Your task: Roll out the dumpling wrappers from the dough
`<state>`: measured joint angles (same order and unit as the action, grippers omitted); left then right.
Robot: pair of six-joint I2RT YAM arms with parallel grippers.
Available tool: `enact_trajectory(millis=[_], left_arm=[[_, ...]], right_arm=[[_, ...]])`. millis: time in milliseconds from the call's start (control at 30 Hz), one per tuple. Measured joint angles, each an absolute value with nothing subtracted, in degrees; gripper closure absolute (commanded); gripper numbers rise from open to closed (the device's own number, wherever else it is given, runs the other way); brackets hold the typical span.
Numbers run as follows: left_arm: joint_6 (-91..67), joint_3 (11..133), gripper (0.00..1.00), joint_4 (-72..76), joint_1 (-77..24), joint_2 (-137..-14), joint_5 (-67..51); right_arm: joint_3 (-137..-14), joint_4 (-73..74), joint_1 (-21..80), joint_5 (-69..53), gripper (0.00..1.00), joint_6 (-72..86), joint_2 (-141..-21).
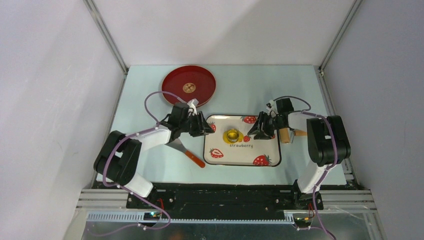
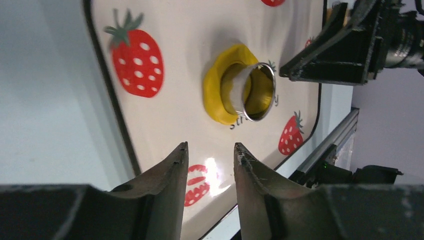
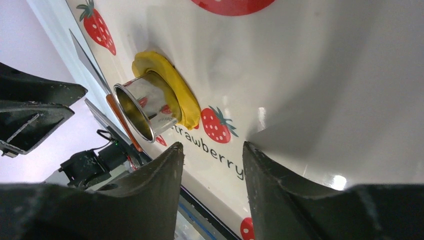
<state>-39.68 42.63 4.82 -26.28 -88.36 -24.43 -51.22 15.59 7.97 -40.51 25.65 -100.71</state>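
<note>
In the middle of the frame, the dough (image 1: 233, 136) lies flattened on the strawberry tray (image 1: 269, 145), with a metal ring cutter (image 2: 252, 92) standing in it. The left end effector (image 1: 208, 128) and right end effector (image 1: 253, 132) flank it, each with its jaws partly apart and gripping nothing.
</note>
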Motion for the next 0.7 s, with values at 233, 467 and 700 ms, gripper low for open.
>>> enact_trajectory(millis=[233, 467, 700], left_arm=[[-41.63, 43.66, 0.61, 7.68, -30.41, -92.84, -24.49], [-43.62, 44.03, 0.64, 10.2, -31.29, -99.18, -24.43], [-44.12, 44.99, 0.66, 11.86, -31.33, -100.97, -24.34]], right_arm=[[-51.29, 12.56, 8.95, -44.31, 0.56, 27.27, -104.2], [-52.9, 9.47, 11.31, -47.55, 0.61, 29.39, -107.77], [-54.43, 9.54, 12.38, -47.22, 0.77, 30.02, -109.6]])
